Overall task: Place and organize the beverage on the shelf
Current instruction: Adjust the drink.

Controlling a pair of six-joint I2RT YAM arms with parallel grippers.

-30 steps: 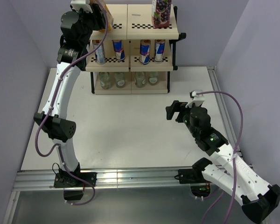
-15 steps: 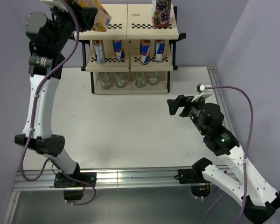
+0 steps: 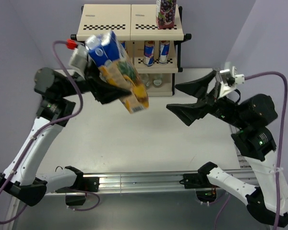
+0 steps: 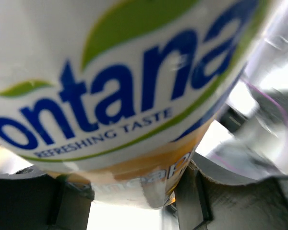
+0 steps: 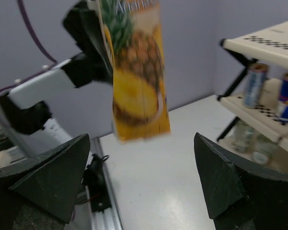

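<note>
Top external shows my left gripper (image 3: 108,88) clamped on the yellow pineapple carton (image 3: 119,72). The carton is up in the air over the table (image 3: 134,143), tilted with its blue top toward 10 o'clock and its base toward 4 o'clock. It hangs in front of the shelf (image 3: 110,19), which stands at 12 o'clock with the purple grape carton (image 3: 166,13) upright on its top tier. On left wrist the pineapple carton's side fills the frame, pinched between both fingers (image 4: 33,201) at 6 o'clock. My right gripper (image 3: 182,99) is at 3 o'clock of that carton, jaws spread wide around nothing. On right wrist the carton hangs at 12 o'clock, well beyond the jaws.
</note>
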